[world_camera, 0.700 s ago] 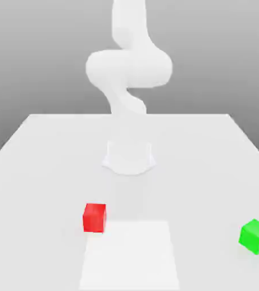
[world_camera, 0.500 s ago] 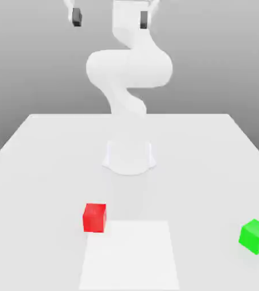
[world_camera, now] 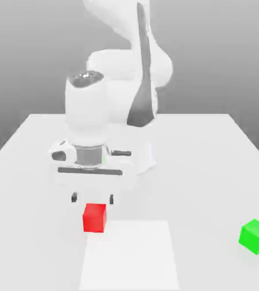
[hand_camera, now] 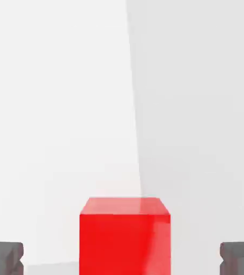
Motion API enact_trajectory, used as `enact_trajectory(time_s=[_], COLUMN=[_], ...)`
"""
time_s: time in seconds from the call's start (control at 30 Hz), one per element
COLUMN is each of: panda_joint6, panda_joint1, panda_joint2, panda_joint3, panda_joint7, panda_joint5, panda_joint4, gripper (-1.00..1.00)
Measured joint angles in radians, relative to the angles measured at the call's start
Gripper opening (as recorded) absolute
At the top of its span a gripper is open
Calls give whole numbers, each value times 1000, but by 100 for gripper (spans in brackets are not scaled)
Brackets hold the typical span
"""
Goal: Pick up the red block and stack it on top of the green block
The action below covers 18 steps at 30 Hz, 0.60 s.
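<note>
Fingers [world_camera: 92, 198] wide apart above the red block [world_camera: 94, 218] — nothing gripped; green block [world_camera: 255, 236] sits well apart on the table [world_camera: 211, 187], toward the exterior view's right.

No readable text.
No letters, brands, numbers or signs can be made out on anything, in exterior or hand view.

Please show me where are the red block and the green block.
Red block [world_camera: 94, 218]: exterior view, on its front face.
Green block [world_camera: 255, 236]: exterior view, near the middle of its visible sides.
</note>
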Motion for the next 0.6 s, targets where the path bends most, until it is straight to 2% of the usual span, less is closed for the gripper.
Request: enact_trajectory(time_s=[0.07,0.1,0.33,0.6], panda_joint6=[64,92,97,-126], panda_joint1=[-35,-56,-63,-60], panda_joint2=[76,108,115,-144], panda_joint3=[45,68,75,43], panda_joint7=[-33,-42,-39,42], panda_joint5=[43,54,52,-63], panda_joint4=[9,13,13,-22], gripper=[0,-100,-100,-100])
